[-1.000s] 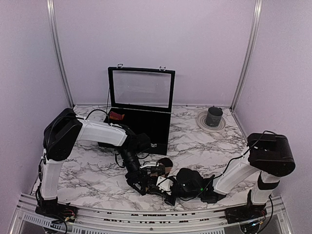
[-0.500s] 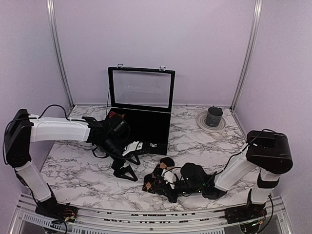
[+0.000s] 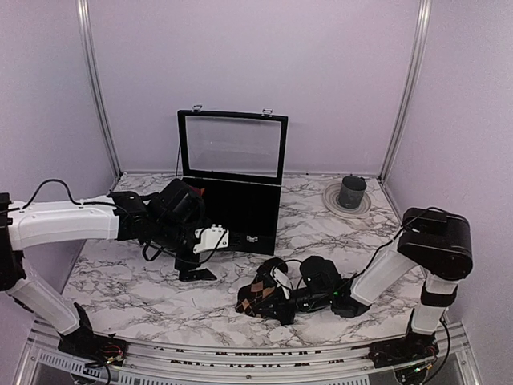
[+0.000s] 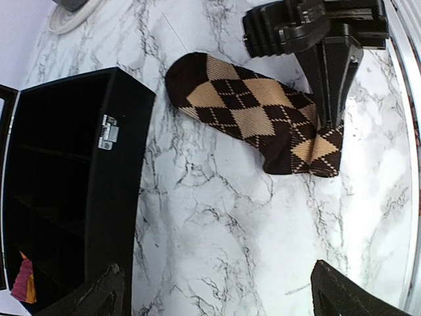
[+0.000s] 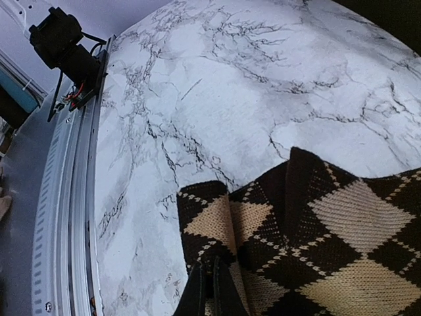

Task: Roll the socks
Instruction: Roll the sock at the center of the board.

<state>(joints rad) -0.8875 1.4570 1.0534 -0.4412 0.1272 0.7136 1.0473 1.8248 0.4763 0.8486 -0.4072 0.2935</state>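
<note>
The dark brown argyle sock (image 3: 260, 293) lies flat on the marble table near the front, with one end folded over. It also shows in the left wrist view (image 4: 256, 115) and the right wrist view (image 5: 322, 224). My right gripper (image 3: 278, 308) is low over the sock's near end, shut on a pinch of its fabric (image 5: 209, 286). My left gripper (image 3: 195, 271) is open and empty over bare marble to the left of the sock (image 4: 223, 299). A bit of the magenta-red sock (image 4: 25, 283) shows inside the black box (image 3: 240, 204).
The black box (image 4: 72, 171) stands with its clear lid up behind the left gripper. A dark cup on a plate (image 3: 350, 195) sits at the back right. The metal front rail (image 5: 66, 197) runs close to the sock.
My left gripper has drawn back from the sock, to the left and toward the box, open. My right gripper has barely moved, still pinching the sock, which now lies more spread out.
</note>
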